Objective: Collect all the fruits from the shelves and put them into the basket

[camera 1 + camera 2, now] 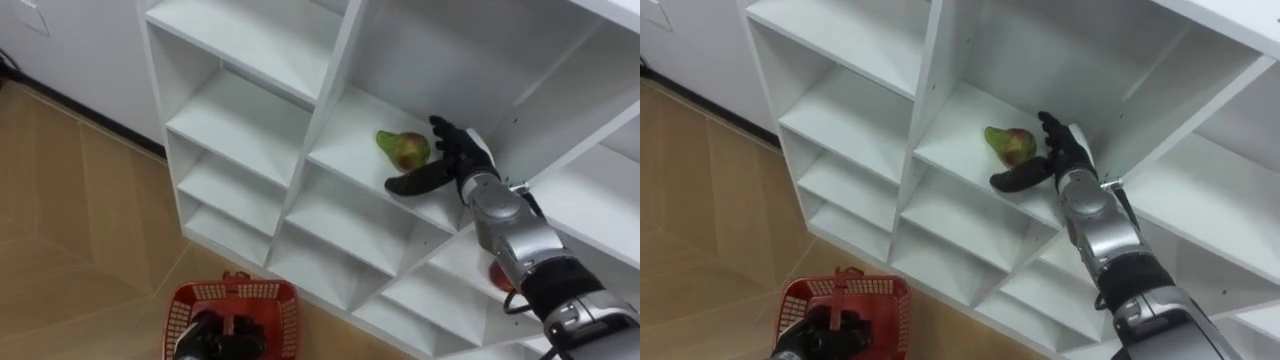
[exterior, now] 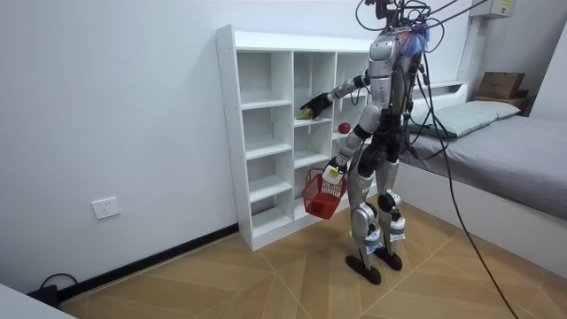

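Right hand reaches into the closet shelf, spread wide, thumb low, fingers just beside the pear, not closed on it. A clumsy nudge could roll it off the edge. It's green, red-blushed, apparently lying sideways. Left hand grips the red basket.

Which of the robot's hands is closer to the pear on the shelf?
Right. The right hand is open beside the pear on the shelf; the left hand is far below, gripping the red basket.
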